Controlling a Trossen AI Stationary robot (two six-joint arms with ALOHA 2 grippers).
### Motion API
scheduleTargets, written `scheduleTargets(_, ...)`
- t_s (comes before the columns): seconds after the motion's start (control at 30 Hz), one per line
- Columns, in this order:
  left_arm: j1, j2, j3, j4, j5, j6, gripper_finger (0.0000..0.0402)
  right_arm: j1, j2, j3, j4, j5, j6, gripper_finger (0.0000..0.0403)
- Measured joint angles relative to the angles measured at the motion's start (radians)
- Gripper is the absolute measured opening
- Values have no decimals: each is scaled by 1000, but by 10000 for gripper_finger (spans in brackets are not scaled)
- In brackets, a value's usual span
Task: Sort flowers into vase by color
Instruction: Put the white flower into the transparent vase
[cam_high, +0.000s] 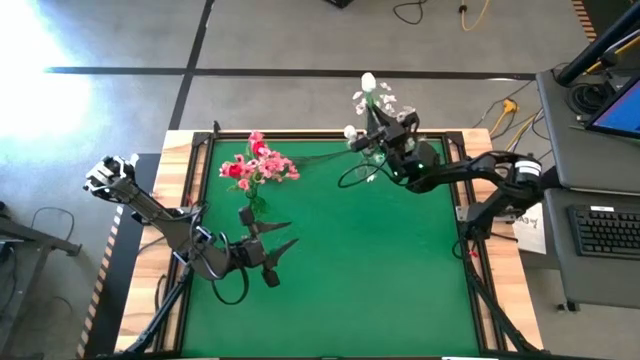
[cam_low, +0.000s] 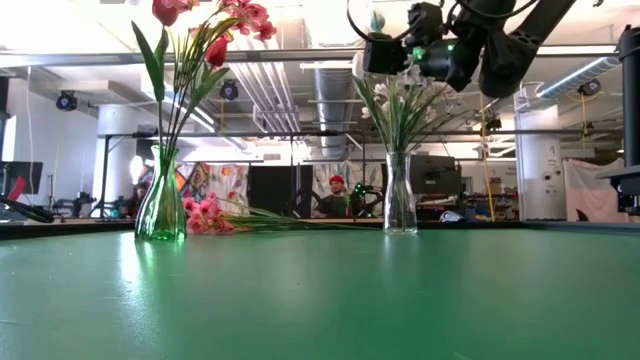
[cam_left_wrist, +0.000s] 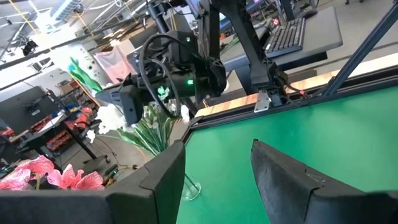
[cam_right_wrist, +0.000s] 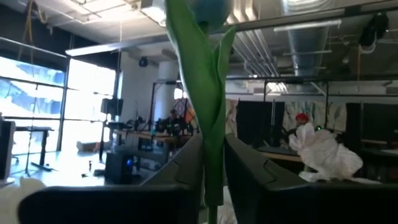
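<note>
- White flower stem (cam_right_wrist: 208, 118): broad green leaf and stalk with a pale bud at its tip, upright between the right gripper's (cam_right_wrist: 211, 168) dark fingers, which pinch it lightly.
- That gripper hangs above the clear glass vase (cam_low: 400, 200) near the worktop's far right corner; the vase holds white blossoms (cam_high: 368, 92) on green stems, fanned out.
- Green glass vase (cam_low: 161, 205) stands toward the far left of the worktop (cam_high: 380, 270), carrying red tulip-like buds (cam_low: 172, 10) and pink blossoms (cam_high: 258, 165) on long thin stems.
- One pink flower (cam_low: 205, 215) lies flat on the worktop between the two vases, its stem pointing at the clear vase.
- Left gripper (cam_high: 272, 245) hovers near the front of the green vase, fingers spread, gripping nothing.
- Worktop: smooth green mat, framed by wood planks (cam_high: 182, 175) and a black rail.
- Beyond the table: a person (cam_low: 336, 195) in a red cap, far back; a keyboard (cam_high: 607, 230) on a side desk at right.
</note>
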Motion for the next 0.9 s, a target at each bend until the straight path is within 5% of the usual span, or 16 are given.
scheduleTargets(0.53,0,0,0,-15,-49,-18,169,122,-178,-1,-282,170,-59,197)
scheduleTargets(0.9,0,0,0,-15,-49,-63,169,180,-349,-1,-519,205,40,255)
